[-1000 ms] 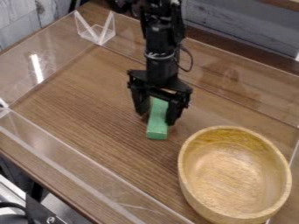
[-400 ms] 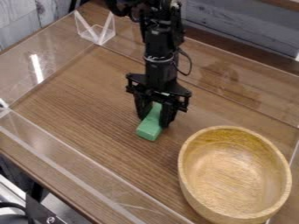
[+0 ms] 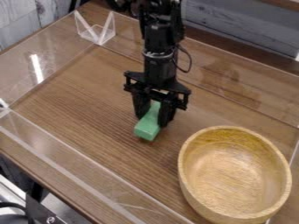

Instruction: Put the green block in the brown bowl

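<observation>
1. At mid-table, left of the bowl (image 3: 233, 174): gripper (image 3: 156, 112) pointing straight down, fingers clamped on the upper end of the block (image 3: 149, 125).
2. A second ago: jaws spread wide around the block, which lay flat on the wood. Now closed tight on it.
3. Block now tilted, far end pinched between the fingers, near end low and apparently resting on or just off the table (image 3: 82, 105); cannot tell which.
4. Block shifted slightly left in view since the grasp.
5. Meaning: grasp done, lift barely begun.
6. Left to do: raise clear, carry right and toward the camera over the bowl's thick rim, release inside.
7. Bowl empty.
</observation>
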You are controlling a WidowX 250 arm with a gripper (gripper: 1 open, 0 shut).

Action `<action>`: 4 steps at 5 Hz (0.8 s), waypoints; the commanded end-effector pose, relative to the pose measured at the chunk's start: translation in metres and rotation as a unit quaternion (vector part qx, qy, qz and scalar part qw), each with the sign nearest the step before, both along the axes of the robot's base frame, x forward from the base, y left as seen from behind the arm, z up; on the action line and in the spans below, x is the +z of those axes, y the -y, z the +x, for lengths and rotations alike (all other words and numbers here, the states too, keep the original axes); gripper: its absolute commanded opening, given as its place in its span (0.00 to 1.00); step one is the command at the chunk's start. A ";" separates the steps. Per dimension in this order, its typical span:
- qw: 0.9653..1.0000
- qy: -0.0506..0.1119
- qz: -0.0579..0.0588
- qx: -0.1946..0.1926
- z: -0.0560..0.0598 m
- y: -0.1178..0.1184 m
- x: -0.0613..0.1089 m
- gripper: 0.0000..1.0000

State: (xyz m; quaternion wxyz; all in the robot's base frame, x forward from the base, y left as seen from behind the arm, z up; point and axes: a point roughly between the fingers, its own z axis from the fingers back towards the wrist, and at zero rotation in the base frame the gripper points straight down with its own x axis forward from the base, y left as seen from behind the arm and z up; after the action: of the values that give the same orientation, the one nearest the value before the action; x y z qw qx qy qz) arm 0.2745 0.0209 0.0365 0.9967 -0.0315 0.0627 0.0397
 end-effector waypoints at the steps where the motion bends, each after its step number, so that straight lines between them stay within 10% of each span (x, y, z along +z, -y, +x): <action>1: 0.999 0.039 0.002 0.002 0.011 0.000 0.030 0.00; 4: 0.999 0.045 -0.007 0.000 0.012 0.004 0.054 0.00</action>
State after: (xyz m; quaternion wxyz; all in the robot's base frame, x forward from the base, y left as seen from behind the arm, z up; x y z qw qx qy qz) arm 0.2767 0.0171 0.0690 0.9965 -0.0426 0.0587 0.0420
